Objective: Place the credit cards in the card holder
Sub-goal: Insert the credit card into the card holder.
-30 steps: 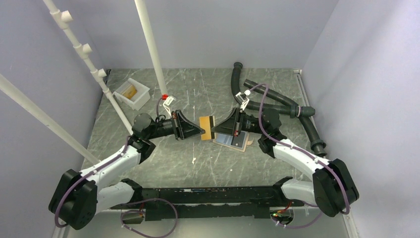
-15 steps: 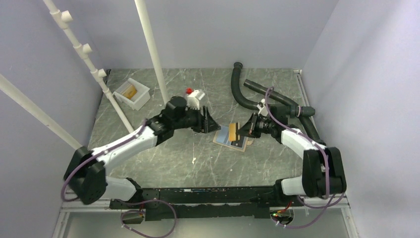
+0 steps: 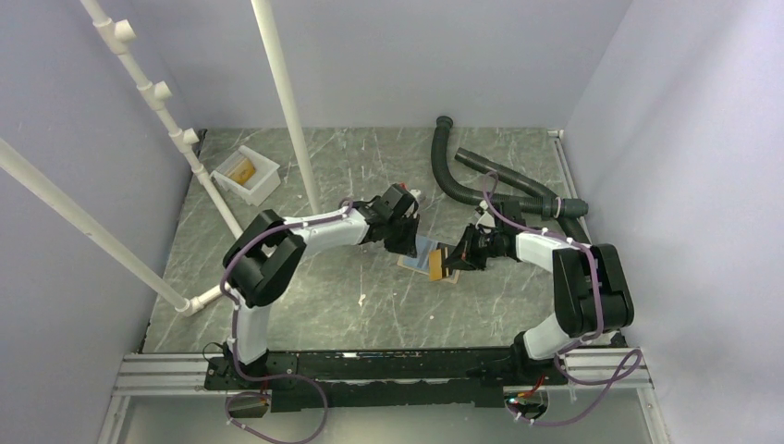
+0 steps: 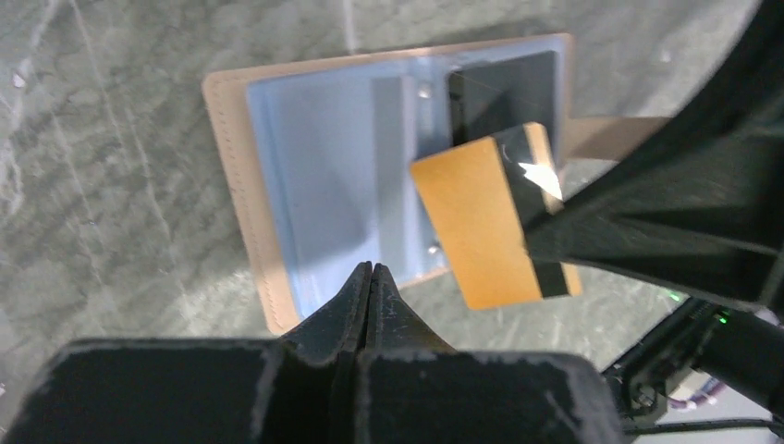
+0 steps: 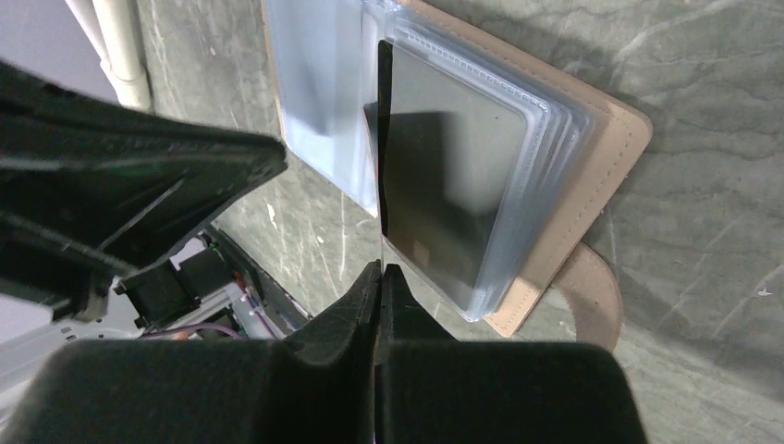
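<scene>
Two cards show at the card holder [image 3: 423,250], which lies opened flat on the grey marbled tabletop [image 3: 370,305], roughly midway between the two arms. The holder is a small tan-brown wallet with a stitched border and a pale blue-grey inside. One half carries a stack of clear sleeves [image 5: 555,139], and a rounded snap tab [image 5: 592,287] sticks out from that half's outer edge, flat on the tabletop.

The dark card [image 5: 453,176], a greyish rectangle, sits inside the sleeves and fills most of its pocket. The golden-brown card [image 4: 485,222] is smaller than the holder, with a dark stripe along one long edge.

The right gripper [image 5: 381,273] has its fingers pinched on the golden-brown card at the striped side. It holds the card tilted over the holder, near the fold between the halves. From the right wrist the card shows only edge-on, as a thin line running along the inner edge of the sleeves. Whether it touches the sleeves cannot be told.

The left gripper [image 4: 372,273] has its fingers pressed together with nothing between them. Its tips point at the near border of the plain blue-grey half, just beside the golden-brown card; contact with the holder cannot be told. In the top view both grippers meet over the holder from opposite sides
</scene>
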Robot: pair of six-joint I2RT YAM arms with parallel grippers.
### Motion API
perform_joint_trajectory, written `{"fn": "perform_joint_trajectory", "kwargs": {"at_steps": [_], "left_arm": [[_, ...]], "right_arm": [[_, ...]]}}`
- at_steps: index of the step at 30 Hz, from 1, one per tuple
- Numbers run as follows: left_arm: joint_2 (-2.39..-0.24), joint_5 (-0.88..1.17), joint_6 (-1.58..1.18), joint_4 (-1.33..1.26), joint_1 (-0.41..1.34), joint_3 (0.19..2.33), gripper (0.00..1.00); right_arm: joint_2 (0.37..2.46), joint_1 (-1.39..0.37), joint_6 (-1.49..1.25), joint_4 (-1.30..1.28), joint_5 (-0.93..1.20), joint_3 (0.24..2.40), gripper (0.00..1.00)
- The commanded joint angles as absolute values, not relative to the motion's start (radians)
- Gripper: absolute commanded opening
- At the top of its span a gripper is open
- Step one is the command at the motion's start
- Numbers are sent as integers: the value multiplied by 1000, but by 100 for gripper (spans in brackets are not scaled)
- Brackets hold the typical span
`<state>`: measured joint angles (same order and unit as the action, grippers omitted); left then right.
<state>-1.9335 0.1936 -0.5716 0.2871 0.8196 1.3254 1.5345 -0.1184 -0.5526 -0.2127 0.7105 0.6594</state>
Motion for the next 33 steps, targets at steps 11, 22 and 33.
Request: {"fn": "perform_joint_trajectory", "kwargs": {"at_steps": [11,22,33], "left_arm": [[-2015,135,-591,307,770,1326,0],[-2035,129,-573,336,769,1317,0],[-2034,152,-554,327,770,1307,0]], "right_arm": [[1580,-118,-555,-194,656,689,0],[1620,-118,-594,-83,671,683,0],[1646,-120,-650,97,661,663,0]]}}
